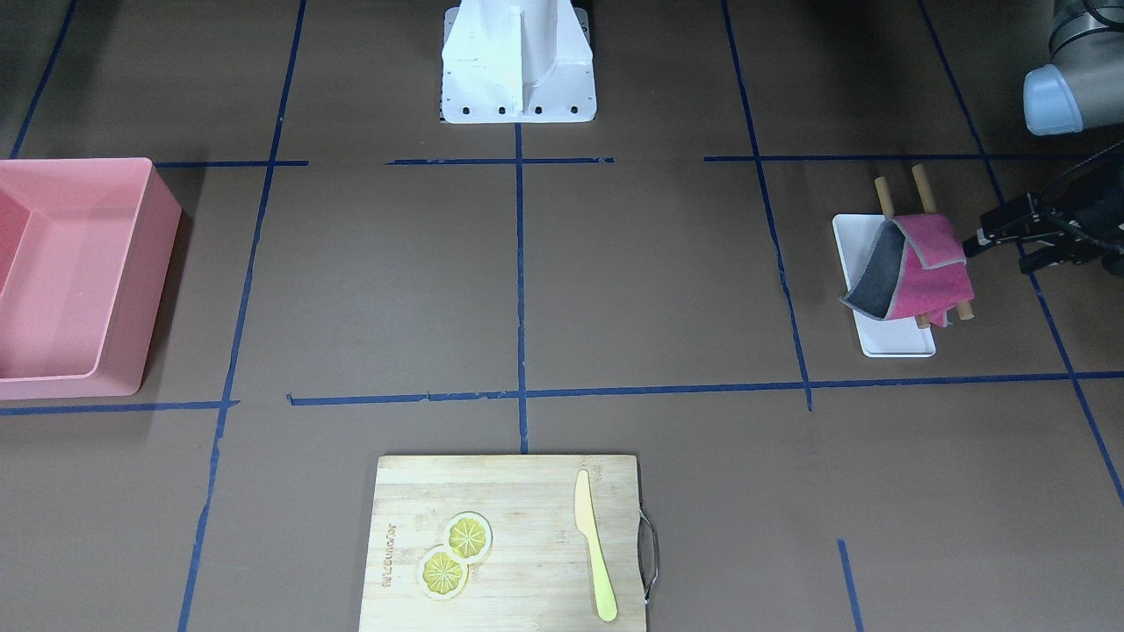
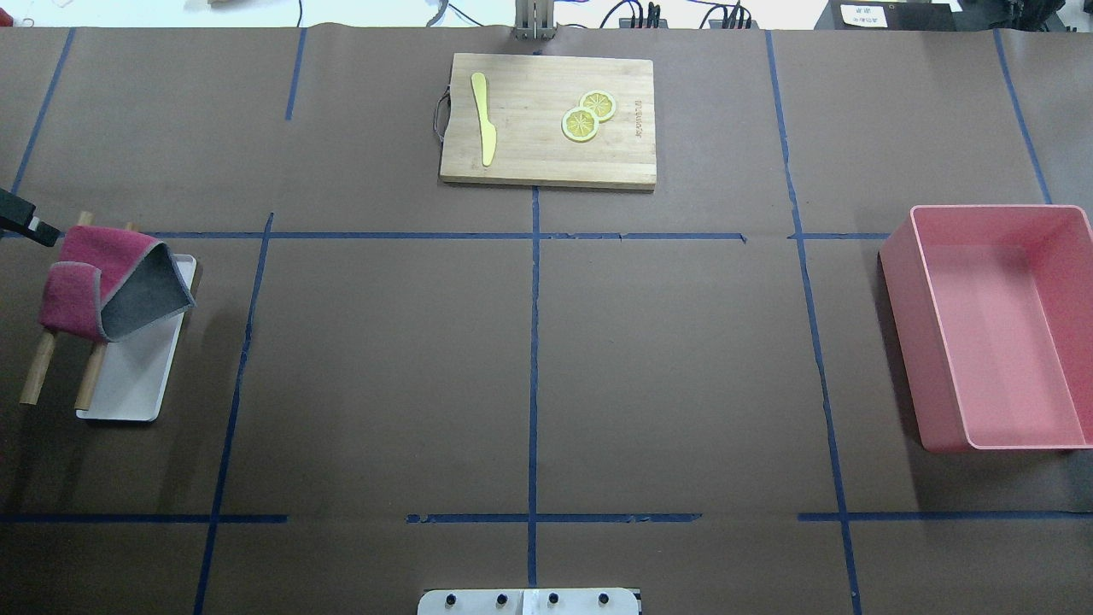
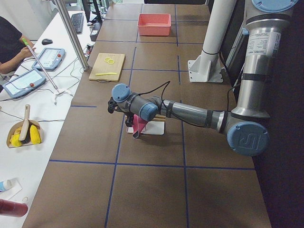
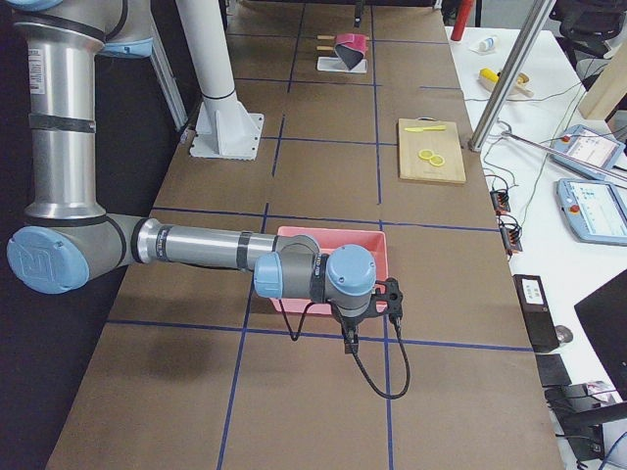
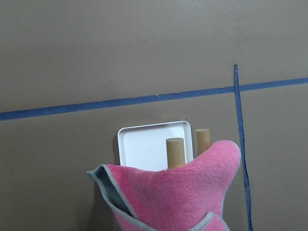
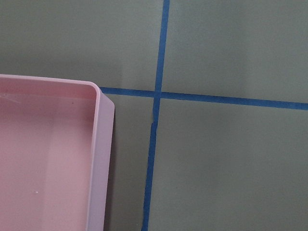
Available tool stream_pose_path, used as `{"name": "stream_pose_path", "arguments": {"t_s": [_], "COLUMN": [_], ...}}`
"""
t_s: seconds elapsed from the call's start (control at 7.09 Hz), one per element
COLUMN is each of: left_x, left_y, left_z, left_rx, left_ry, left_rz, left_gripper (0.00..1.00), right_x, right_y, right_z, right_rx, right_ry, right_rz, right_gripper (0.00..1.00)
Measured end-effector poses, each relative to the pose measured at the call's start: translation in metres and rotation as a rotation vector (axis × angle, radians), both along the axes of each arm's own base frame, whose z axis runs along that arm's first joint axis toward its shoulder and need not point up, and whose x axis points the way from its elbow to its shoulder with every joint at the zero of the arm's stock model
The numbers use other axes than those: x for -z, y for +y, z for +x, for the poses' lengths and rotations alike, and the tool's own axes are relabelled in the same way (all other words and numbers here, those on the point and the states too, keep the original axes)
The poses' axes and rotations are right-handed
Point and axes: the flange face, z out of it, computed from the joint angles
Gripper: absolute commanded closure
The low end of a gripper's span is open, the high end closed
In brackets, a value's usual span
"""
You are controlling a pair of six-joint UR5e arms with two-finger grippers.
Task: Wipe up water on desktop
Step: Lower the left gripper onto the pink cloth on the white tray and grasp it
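Over the white tray (image 1: 896,344), pink cloth (image 1: 941,263) hangs beside the left gripper (image 1: 973,244); jaws wide open.

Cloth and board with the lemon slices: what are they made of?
The cloth looks like soft fleece or microfibre. Its pink side is fuzzy, its other side is grey, and a stitched grey trim runs along the edge. The board looks like bamboo or another light wood with a matte finish. Pale grain lines run across it.
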Motion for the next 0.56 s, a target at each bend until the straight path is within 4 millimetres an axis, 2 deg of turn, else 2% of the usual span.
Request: {"name": "stream_pose_path", "arguments": {"t_s": [0.14, 0.56], "left_x": [0.000, -0.005], "left_y": [0.001, 0.003], "left_z": [0.007, 0.024], "left_rx": [-0.014, -0.045], "left_ry": [0.000, -0.003], "left_rz": [-0.001, -0.008], "left_gripper": [0.01, 0.27], "right_x": [0.000, 0.000], "right_y": [0.000, 0.000], "right_z": [0.000, 0.000], "right_rx": [0.000, 0.000], "right_ry": [0.001, 0.002], "right_rz": [0.000, 0.000], "right_gripper": [0.00, 0.00]}}
